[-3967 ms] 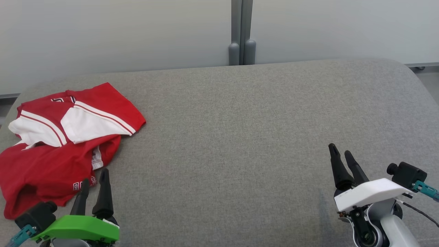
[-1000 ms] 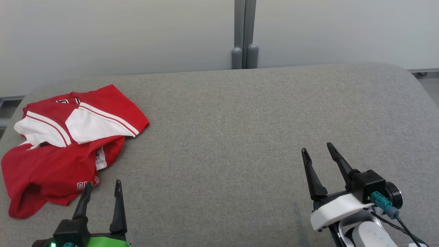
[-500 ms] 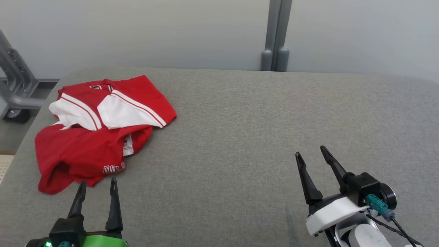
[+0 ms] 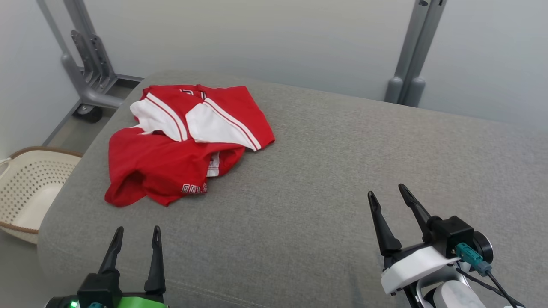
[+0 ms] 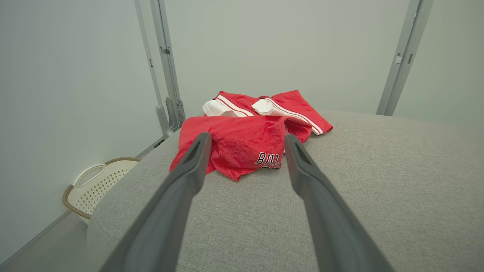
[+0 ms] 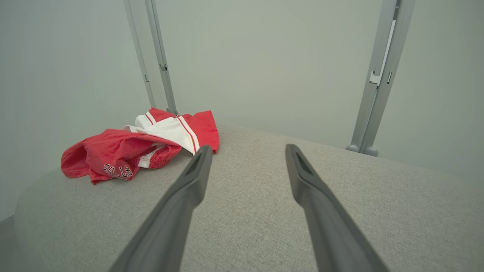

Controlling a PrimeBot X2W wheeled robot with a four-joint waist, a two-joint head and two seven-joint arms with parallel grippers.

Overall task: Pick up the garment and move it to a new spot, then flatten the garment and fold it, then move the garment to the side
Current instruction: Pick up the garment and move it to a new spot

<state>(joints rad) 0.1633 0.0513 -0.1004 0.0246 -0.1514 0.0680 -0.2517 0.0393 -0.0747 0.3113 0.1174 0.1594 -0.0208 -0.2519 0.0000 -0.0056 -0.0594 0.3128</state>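
Big grey cushion [image 4: 325, 162] with the crumpled red Bulls garment [image 4: 171, 162] lying around 10 o'clock, so I'd say it's the very first pickup step. Left gripper [image 4: 137, 231] at 7 and right gripper [image 4: 386, 190] at 4 both gape wide, empty; next, the left needs to reach forward and pinch the near edge.

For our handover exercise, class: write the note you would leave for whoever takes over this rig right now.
Left gripper: open, empty, just short of the garment.
Right gripper: open, empty, above bare grey cushion.
Garment: crumpled heap at the cushion's far left corner; basket on the floor beside.
Done: nothing yet.
Left: pick up, move, flatten, fold, set aside.
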